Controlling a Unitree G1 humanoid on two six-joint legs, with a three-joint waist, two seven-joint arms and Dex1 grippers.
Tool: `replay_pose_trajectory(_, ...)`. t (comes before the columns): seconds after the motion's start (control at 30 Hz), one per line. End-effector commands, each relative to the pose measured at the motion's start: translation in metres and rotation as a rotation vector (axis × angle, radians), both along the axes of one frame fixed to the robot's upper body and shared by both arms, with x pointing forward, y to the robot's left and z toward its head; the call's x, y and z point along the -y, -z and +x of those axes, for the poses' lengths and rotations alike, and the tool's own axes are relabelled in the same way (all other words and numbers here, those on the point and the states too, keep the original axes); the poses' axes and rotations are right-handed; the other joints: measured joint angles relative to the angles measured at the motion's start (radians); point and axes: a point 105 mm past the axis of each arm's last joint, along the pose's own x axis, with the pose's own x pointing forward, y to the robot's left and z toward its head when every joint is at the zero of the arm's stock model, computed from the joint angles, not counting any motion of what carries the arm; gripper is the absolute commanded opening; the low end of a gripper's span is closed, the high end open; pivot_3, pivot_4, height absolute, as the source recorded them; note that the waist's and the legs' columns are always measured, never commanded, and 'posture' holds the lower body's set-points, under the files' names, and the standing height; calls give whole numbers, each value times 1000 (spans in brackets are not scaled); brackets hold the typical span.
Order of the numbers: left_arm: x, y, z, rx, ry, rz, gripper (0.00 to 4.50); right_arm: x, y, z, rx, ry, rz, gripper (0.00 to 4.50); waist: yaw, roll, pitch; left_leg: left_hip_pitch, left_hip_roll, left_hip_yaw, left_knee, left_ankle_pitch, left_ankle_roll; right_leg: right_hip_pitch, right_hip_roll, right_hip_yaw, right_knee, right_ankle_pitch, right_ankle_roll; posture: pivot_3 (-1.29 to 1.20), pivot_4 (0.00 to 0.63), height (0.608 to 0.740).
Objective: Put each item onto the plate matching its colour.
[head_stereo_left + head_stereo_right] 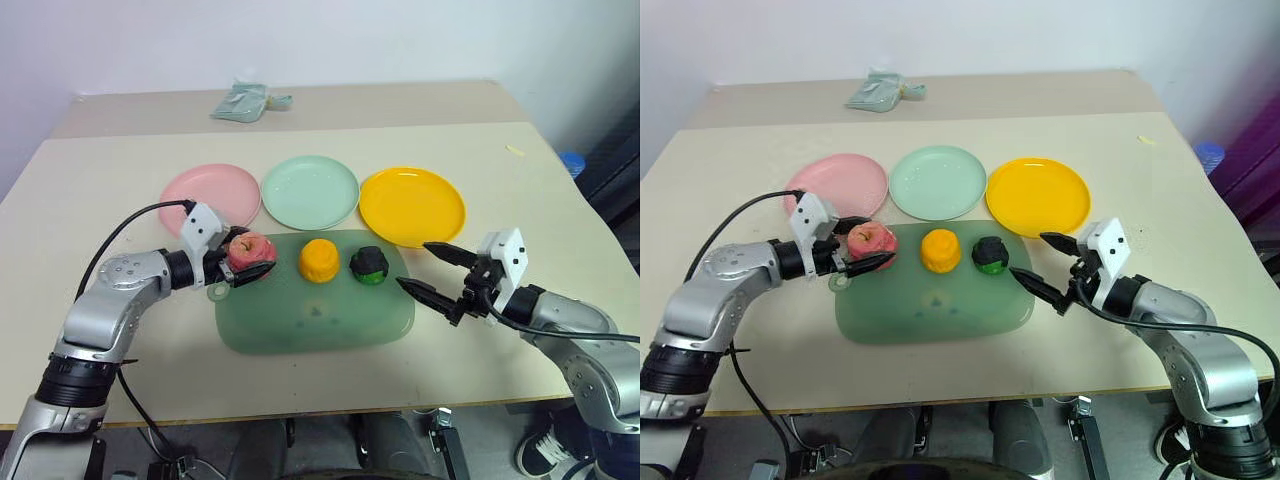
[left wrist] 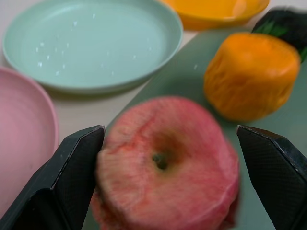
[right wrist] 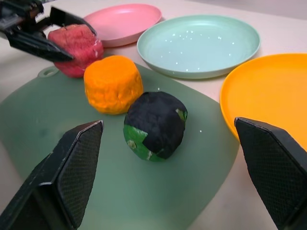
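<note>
Left eye view: the left gripper [image 1: 243,262] reaches in nearly level from the mat's [image 1: 310,325] tab side, fingers spread around the red-pink apple [image 1: 250,250] — one finger looks to touch it, the other stands clear. The right gripper [image 1: 428,268] hovers wide open past the mat's other edge, empty; the dark green vegetable [image 1: 368,265] lies just ahead of its tips, the orange fruit [image 1: 319,259] beyond. Three plates sit behind the mat — pink plate [image 1: 200,188] partly hidden by the left wrist.
</note>
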Motion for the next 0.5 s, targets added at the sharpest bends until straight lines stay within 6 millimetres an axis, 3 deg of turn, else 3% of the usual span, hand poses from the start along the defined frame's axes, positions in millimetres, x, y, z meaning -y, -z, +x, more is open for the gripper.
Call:
replay_pose_trajectory(0.03, 4, 4, 0, 0, 31, 10, 4242, -2, -15, -3, 60, 2, 12, 4494, 0, 0, 0, 0, 0, 0, 0, 0, 0, 0, 0, 0, 0, 0, 0, 0, 150, 740)
replay_pose_trajectory(0.13, 5, -4, 4, 24, 9, -58, 3408, -2, -17, -1, 71, 1, 13, 4500, 4, 0, 0, 0, 0, 0, 1, 0, 0, 0, -1, 0, 0, 0, 0, 0, 150, 740)
replay_pose_trajectory(0.17, 4, -11, 6, 40, -5, -92, 3323, -2, -19, 0, 75, 0, 11, 4500, 4, 0, 0, 0, 0, 0, 1, 0, 0, 1, -1, 0, 0, 0, 0, 0, 150, 740)
replay_pose_trajectory(0.37, -26, -60, 48, 225, -302, -236, 3323, -5, -29, 7, 115, -25, -1, 4500, 4, -1, 1, -1, 0, -1, 2, 0, 0, 0, 0, -1, 1, 0, 0, 0, 150, 740)
replay_pose_trajectory(0.5, -56, -61, 80, 254, -554, -179, 3323, -9, -33, 11, 129, -42, -2, 4500, 2, -1, 0, -1, -1, -1, 2, 0, 0, 0, 0, -1, 1, 0, 0, 0, 150, 740)
